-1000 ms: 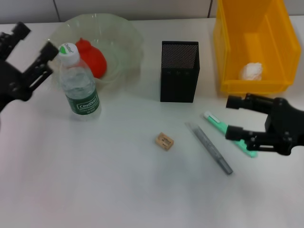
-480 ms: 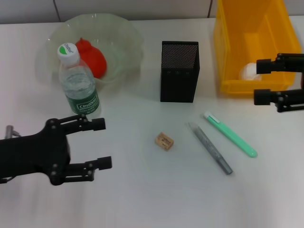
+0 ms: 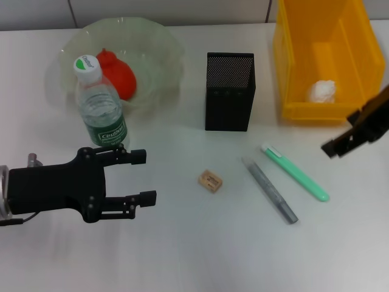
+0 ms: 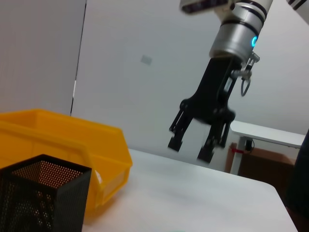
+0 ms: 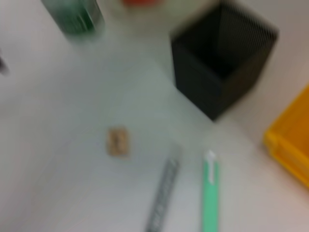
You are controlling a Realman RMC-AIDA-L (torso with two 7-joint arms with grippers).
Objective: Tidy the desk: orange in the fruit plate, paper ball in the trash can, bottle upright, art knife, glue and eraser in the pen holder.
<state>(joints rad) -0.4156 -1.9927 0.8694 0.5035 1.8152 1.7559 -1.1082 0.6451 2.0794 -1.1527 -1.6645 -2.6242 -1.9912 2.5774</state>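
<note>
reaching across the desk (image 3: 200,255), our left gripper (image 3: 141,177) holds its jaws wide and empty, level with the eraser (image 3: 209,180) lying flat beside the grey stick, likely just waiting. our right gripper (image 4: 193,148), raised and clear, also gapes empty.

bench: plain white flat tabletop (image 3: 200,255), evenly lit | wall: pale grey, smooth (image 4: 145,96), with a dark vertical seam (image 4: 79,58) | far furniture: white-topped side table (image 4: 270,134) beside a brown wooden cabinet (image 4: 263,162) | head view: grey tiled strip (image 3: 182,11) behind the bench
</note>
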